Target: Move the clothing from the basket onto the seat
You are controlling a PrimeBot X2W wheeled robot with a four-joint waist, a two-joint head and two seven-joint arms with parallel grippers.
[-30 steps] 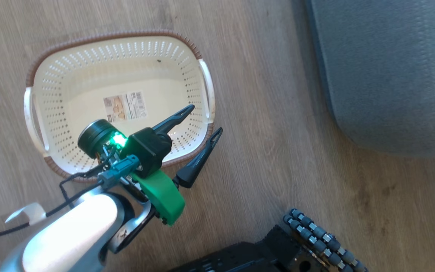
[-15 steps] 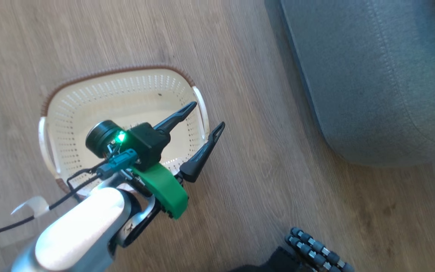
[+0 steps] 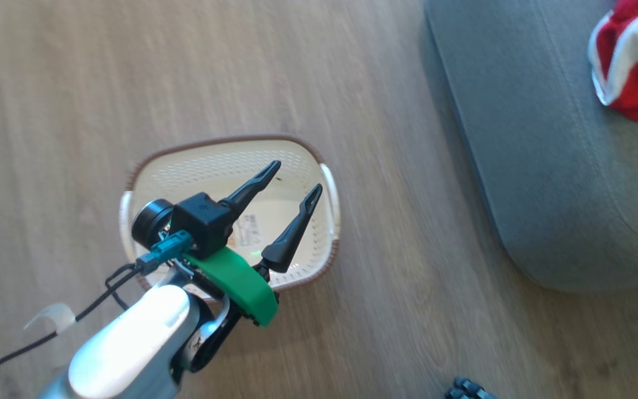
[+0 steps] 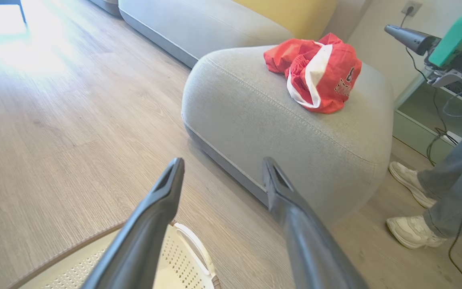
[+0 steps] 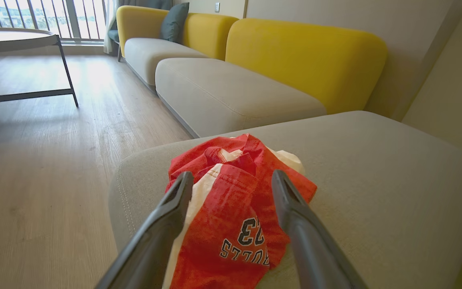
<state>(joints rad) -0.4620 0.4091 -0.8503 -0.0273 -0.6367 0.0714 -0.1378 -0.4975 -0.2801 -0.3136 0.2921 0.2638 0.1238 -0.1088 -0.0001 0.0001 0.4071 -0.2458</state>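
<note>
Pale wood-plank floor [image 3: 75, 83] runs under everything, with a yellow-backed sofa [image 5: 307, 52] along the wall beyond. The basket [image 3: 214, 142] stands on the floor, well apart from the seat [image 3: 546, 194]. What shows of its inside is bare cream plastic and a label sticker [image 3: 248, 231], with no red fabric, though the left gripper [image 3: 297, 177] hanging over it hides part of the base. That claw is spread wide and empty.

The clothing [image 3: 634, 72] lies in a crumpled red-and-white heap on top of the seat, back from the edge that faces the basket. The right gripper [image 5: 232, 176] is also spread wide, its two fingers either side of the heap in the right wrist view and clamping nothing; whether they touch the fabric I cannot tell. A person's pale shoes [image 4: 409, 180] stand on the floor just beside the seat's far end.

By my reading the transfer is done or nearly so. The heap is on the seat, and all that remains is to check that nothing lies under the hidden part of the basket.
</note>
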